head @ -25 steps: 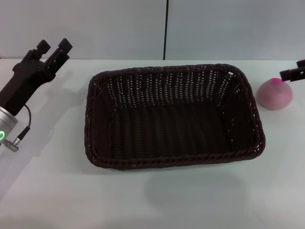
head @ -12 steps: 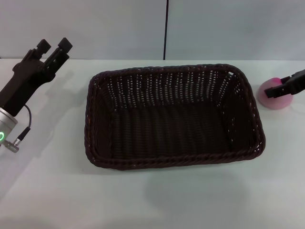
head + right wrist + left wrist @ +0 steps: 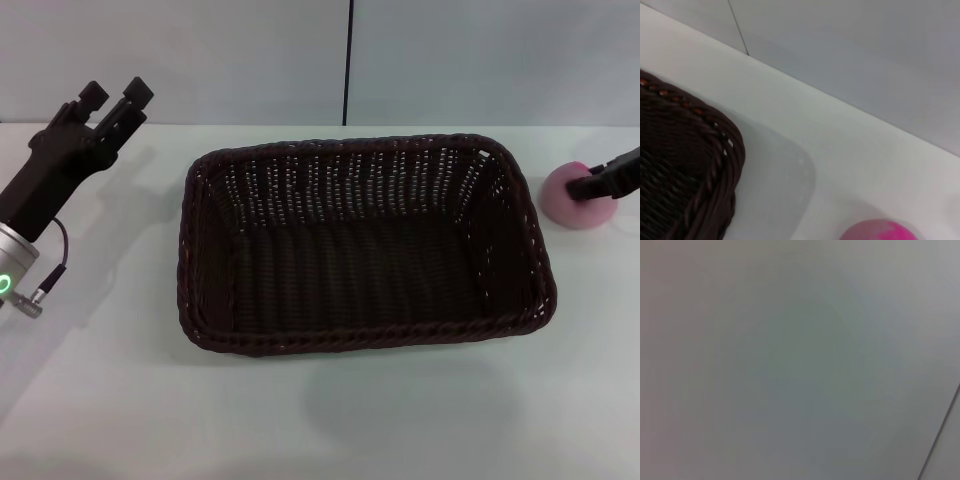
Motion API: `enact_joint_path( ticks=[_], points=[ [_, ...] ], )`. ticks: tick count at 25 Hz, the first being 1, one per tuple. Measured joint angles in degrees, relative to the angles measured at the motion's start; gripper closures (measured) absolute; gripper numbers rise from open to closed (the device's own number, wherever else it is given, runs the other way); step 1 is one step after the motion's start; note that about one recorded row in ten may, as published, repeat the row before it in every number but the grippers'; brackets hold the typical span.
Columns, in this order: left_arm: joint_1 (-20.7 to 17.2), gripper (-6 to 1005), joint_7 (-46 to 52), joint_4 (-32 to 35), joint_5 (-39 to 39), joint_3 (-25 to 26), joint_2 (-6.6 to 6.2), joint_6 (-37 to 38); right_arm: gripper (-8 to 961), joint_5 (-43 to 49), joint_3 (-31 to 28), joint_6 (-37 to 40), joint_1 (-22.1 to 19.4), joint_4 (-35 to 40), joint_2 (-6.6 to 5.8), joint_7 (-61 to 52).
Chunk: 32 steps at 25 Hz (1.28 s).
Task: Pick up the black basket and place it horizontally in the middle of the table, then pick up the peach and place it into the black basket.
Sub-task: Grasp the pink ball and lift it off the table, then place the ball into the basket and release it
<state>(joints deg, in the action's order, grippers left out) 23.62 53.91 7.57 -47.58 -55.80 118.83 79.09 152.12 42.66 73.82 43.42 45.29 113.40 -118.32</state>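
Note:
The black basket (image 3: pixel 365 245) lies lengthwise across the middle of the white table (image 3: pixel 120 400), open side up and empty. The peach (image 3: pixel 572 212) sits on the table just right of the basket, apart from it. My right gripper (image 3: pixel 592 185) reaches in from the right edge and lies across the peach's top. The right wrist view shows the basket's corner (image 3: pixel 695 160) and the top of the peach (image 3: pixel 880 231) at the picture's edge. My left gripper (image 3: pixel 112 100) is open and empty, raised at the far left, well clear of the basket.
A grey wall with a dark vertical seam (image 3: pixel 348 60) stands behind the table's far edge. The left arm's body and cable (image 3: pixel 35 250) hang over the table's left side. The left wrist view shows only bare wall.
My right gripper has come down and to the left, from above the peach's right side to across its top. The basket, the peach and the left arm have not moved.

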Motion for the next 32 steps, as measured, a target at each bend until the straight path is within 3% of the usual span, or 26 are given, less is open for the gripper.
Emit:
enact_joint_path(
  ticks=[10, 16, 17, 19, 21, 23, 28, 32],
  points=[
    [0.4, 203, -0.1, 0.0, 0.1, 0.0, 0.00, -0.3, 762, -4.2, -4.4, 0.7, -1.5, 3.9, 0.10, -0.2],
    [0.4, 204, 0.0, 0.0, 0.2, 0.0, 0.00, -0.3, 837, -26.0, -4.6, 5.6, -7.0, 13.0, 0.71, 0.5],
    [0.4, 204, 0.0, 0.0, 0.2, 0.0, 0.00, -0.3, 846, -33.3, -4.6, 8.7, -8.2, 15.2, 1.14, 1.6],
    [0.4, 204, 0.0, 0.0, 0.2, 0.0, 0.00, -0.3, 867, -38.3, -4.5, 12.8, -8.3, 16.1, 1.35, 2.9],
    [0.3, 204, -0.2, 0.0, 0.2, 0.2, -0.01, -0.3, 888, -39.7, -4.2, 14.7, -8.0, 16.2, 1.42, 3.2],
    [0.1, 204, -0.2, 0.0, 0.3, 0.6, -0.02, -0.1, 907, -39.8, 0.8, 19.2, -5.7, 15.6, 1.46, 3.3],
    [0.0, 204, -0.3, 0.0, 0.3, 1.1, -0.07, -0.1, 910, -36.4, 6.8, 19.2, -4.2, 15.0, 1.48, 3.2],
    [-0.1, 204, -0.3, -0.1, 0.3, 1.2, -0.03, -0.2, 889, -32.0, 9.3, 19.2, -1.5, 12.5, 2.51, 3.0]
  ],
)
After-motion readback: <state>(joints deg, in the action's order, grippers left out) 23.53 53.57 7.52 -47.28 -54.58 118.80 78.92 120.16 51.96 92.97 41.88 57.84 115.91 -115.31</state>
